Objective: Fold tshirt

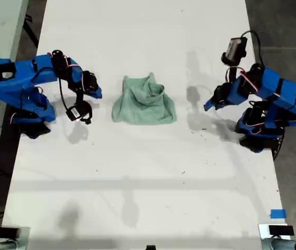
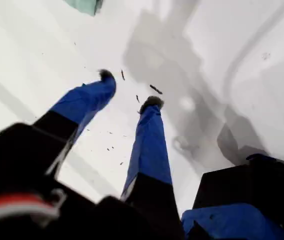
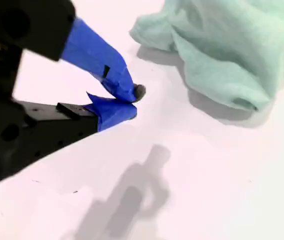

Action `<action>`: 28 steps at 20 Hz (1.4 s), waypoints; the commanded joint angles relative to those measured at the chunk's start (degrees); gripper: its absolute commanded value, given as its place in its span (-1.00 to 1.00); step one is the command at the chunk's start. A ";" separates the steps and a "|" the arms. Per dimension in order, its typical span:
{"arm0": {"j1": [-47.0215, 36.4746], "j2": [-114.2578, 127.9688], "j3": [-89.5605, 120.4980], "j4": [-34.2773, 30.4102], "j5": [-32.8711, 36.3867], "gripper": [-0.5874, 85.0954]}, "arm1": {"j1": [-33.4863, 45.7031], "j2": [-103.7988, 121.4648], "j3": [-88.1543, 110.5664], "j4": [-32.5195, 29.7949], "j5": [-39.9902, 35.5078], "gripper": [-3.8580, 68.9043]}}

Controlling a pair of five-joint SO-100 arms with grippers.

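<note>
The pale mint-green tshirt (image 1: 144, 101) lies bunched in a rumpled heap at the middle of the white table (image 1: 148, 177). My second gripper (image 1: 97, 94) sits just off the heap's edge on the exterior view's left. In its wrist view it (image 3: 132, 102) is shut, tips together on nothing, a short way from the cloth (image 3: 232, 50). My first gripper (image 1: 208, 105) hovers on the exterior view's right, further from the heap. There its fingers (image 2: 129, 89) stand open over bare table, and only a corner of the tshirt (image 2: 84, 5) shows far ahead.
Both blue arm bases stand at the table's side edges in the exterior view. A blue tape mark (image 1: 278, 213) sits at that view's lower right. Small dark specks (image 2: 154, 89) dot the table near my first gripper. Dark floor borders the table.
</note>
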 commanded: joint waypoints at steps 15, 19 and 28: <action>10.46 50.98 47.55 -17.67 -15.03 -0.98 | -14.68 -44.74 -35.60 -22.41 -3.96 -0.94; 11.95 81.21 51.50 -4.75 -16.61 -0.98 | -17.93 -71.28 -68.47 -13.89 -6.94 -0.94; 15.64 87.19 51.42 -2.11 -17.93 -0.86 | -4.13 -82.35 -85.08 -11.25 -18.90 -0.94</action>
